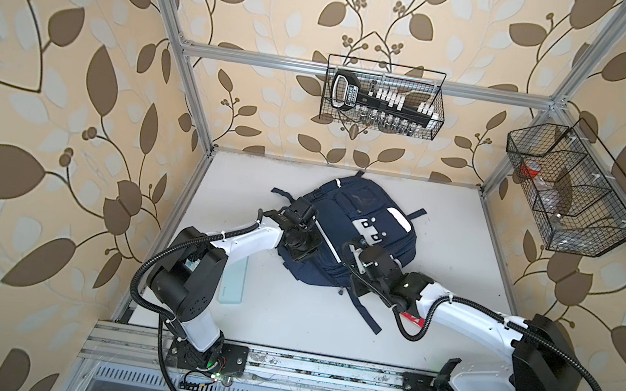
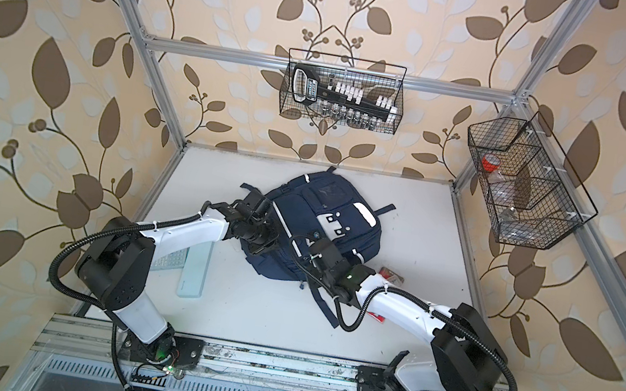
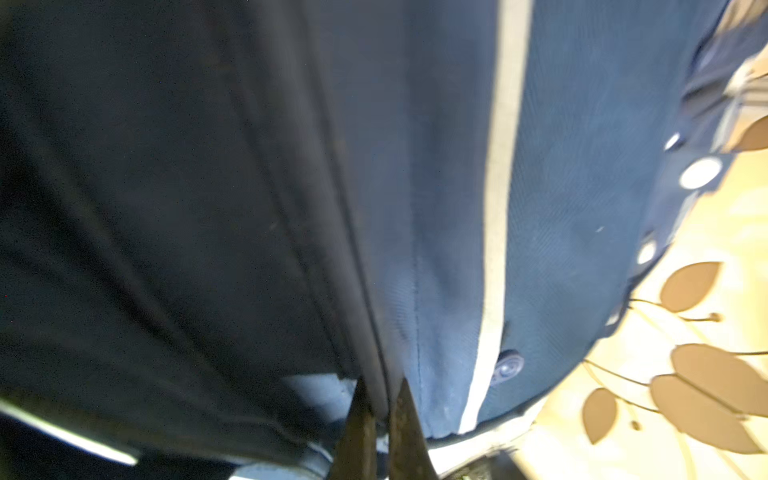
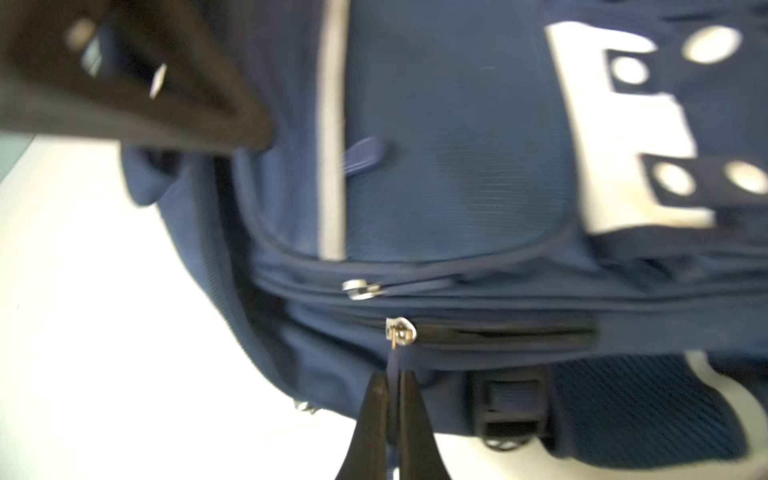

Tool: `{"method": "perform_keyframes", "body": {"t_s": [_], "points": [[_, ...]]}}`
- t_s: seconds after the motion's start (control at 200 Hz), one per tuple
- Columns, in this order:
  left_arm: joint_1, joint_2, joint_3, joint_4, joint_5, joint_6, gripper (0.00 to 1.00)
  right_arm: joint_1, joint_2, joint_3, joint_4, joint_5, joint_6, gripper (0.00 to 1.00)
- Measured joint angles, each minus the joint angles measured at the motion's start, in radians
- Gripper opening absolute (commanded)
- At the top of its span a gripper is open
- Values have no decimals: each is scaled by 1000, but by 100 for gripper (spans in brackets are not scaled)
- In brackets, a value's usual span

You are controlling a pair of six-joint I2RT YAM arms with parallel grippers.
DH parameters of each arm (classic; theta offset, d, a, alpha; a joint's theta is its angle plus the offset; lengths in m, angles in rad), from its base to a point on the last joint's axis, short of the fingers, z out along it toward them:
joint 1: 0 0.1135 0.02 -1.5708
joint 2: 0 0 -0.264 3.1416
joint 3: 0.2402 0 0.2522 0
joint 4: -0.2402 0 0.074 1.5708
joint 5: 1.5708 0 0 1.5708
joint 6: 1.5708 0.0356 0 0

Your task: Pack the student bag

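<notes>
In both top views, the large navy-blue fabric backpack (image 1: 341, 217) (image 2: 317, 210) is lying flat mid-table, with white tabletop (image 1: 463, 248) (image 2: 425, 221) open on its right. In the left wrist view, your left gripper (image 3: 380, 415) is pinching a fabric ridge (image 3: 370, 353): anchor there. In the right wrist view, your right gripper (image 4: 392, 415) is clamping the navy zip pull (image 4: 393, 357) hanging from the silver slider (image 4: 401, 330); draw along the dark zip track (image 4: 498, 332).

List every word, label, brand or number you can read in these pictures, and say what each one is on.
Nothing can be read clearly.
Label on the black tool handle in the wire basket: lettering is present, but too blurred to read.
Red packet: white marks, too small to read.
Backpack: its white patch shows only holes, and no lettering is visible.
</notes>
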State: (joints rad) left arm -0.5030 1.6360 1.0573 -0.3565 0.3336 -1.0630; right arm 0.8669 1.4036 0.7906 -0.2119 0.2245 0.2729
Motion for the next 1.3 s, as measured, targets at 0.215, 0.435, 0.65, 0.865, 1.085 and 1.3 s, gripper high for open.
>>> {"method": "perform_keyframes", "body": {"t_s": [0.215,0.435,0.65,0.865,1.085,1.3], "points": [[-5,0,-23,60,9,-74,0,108,156,31,74,14,58,0],[45,0,-9,40,6,-34,46,95,178,60,84,21,148,0],[274,26,146,-42,-34,101,57,75,95,46,71,2,180,0],[290,153,263,-44,-23,203,57,67,68,18,72,-11,210,0],[283,199,204,-32,-18,254,41,66,67,18,72,-24,248,0],[356,151,89,40,57,224,55,85,68,19,66,-26,286,0]]}}
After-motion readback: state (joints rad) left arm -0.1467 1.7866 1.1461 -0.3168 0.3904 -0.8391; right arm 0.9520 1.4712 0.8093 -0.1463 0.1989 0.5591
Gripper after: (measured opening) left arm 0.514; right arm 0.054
